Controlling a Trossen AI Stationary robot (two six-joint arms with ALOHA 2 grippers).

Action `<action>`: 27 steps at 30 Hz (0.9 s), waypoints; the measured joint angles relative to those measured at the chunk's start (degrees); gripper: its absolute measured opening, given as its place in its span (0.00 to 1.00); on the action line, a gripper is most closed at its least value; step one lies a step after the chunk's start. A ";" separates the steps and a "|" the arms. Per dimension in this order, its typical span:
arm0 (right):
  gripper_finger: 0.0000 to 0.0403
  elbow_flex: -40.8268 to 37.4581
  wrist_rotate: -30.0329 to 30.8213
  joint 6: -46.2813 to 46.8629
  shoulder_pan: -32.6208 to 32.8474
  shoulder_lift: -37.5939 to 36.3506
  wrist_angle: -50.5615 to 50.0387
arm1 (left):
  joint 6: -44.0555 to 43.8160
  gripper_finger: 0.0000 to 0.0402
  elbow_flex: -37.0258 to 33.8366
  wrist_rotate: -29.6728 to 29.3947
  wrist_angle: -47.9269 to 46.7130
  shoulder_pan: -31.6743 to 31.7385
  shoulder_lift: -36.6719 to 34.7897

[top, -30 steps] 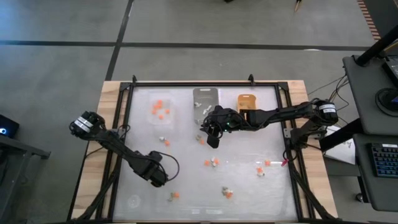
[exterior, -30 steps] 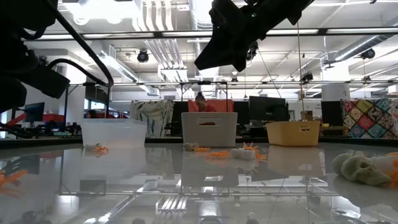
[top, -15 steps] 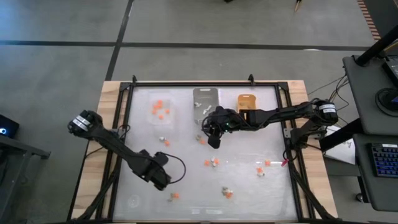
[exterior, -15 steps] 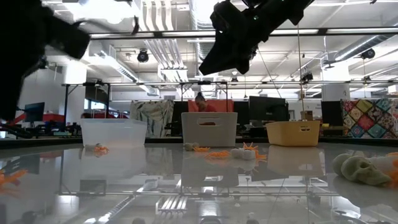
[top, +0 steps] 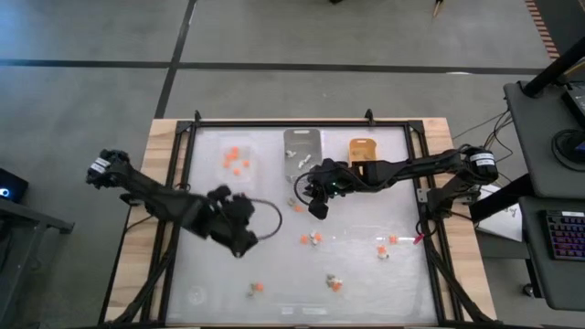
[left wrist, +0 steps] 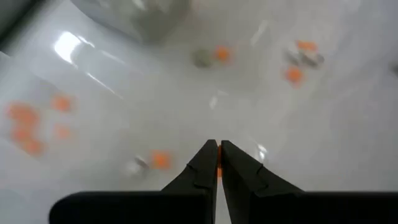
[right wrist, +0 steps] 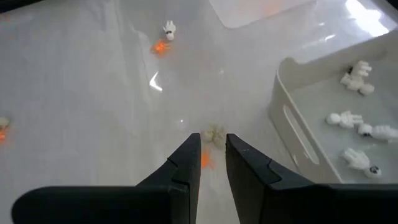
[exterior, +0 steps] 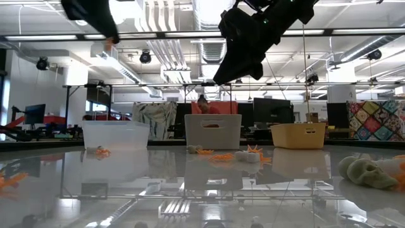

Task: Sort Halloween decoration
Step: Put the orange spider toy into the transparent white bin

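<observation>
Halloween decoration trinkets lie scattered on the glossy table: an orange and white pair (top: 313,238), another pair (top: 384,247), one (top: 334,283) and one (top: 256,289) near the front. My left gripper (top: 242,245) hangs high over the left-centre of the table, shut, with an orange sliver (left wrist: 217,167) pinched between its tips (left wrist: 218,149). My right gripper (top: 317,210) hovers just in front of the grey tray (top: 302,146). Its fingers (right wrist: 213,146) stand narrowly apart with nothing between them, above a tan trinket (right wrist: 214,132) and an orange one (right wrist: 205,160).
A clear tray (top: 236,151) holding orange trinkets, the grey tray (right wrist: 292,124) holding white skeleton figures, and an orange-yellow tray (top: 362,149) stand in a row at the back. A pale skull (exterior: 367,172) lies at the front right. A black frame (top: 183,219) borders the table.
My left gripper has closed fully and risen from the table, swinging back toward the middle left. The right gripper has barely shifted.
</observation>
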 joint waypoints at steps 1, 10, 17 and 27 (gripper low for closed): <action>0.16 0.00 0.00 0.08 0.00 -0.29 -0.68 | 1.97 0.00 0.01 -0.89 -0.20 1.44 -0.87; 0.16 0.00 0.00 1.05 1.34 -3.41 -3.46 | 20.52 0.00 -5.93 -2.31 -0.48 22.62 -6.68; 0.16 0.00 0.00 2.15 4.22 -4.73 -3.54 | 32.50 0.00 -12.03 -0.89 7.10 43.23 -5.88; 0.16 0.00 -0.02 6.21 8.25 -5.01 -4.65 | 44.80 0.00 -13.85 3.30 16.83 59.99 3.00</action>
